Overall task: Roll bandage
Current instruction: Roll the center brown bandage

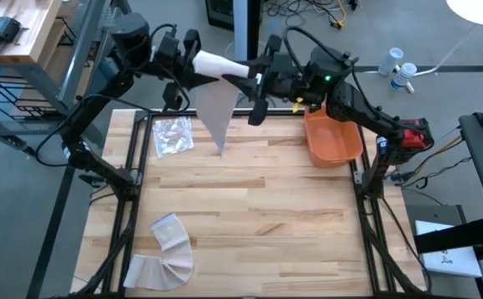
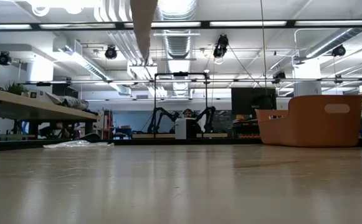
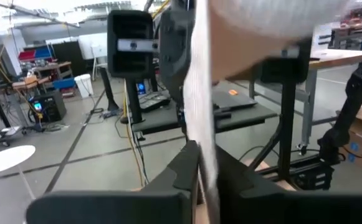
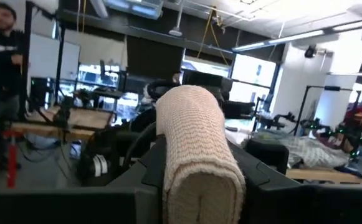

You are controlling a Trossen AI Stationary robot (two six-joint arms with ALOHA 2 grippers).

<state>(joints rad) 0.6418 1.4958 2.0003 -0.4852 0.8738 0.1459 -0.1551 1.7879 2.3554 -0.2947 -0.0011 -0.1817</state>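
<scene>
High view shows both grippers raised above the tabletop's [image 1: 249, 199] far edge, right gripper [image 1: 256, 79] clamped on the bandage [image 1: 216, 65] roll, left gripper [image 1: 189, 58] pinching its loose tail, which hangs down between them.

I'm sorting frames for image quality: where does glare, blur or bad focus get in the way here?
High view: a white round tabletop looks blown out in the top right corner. Low view: ceiling lights glare, and the near table looks soft. Left wrist view: the bandage is close and blurred, washed white at the top. Right wrist view: the bandage roll is sharp, and the person behind is blurred.
</scene>
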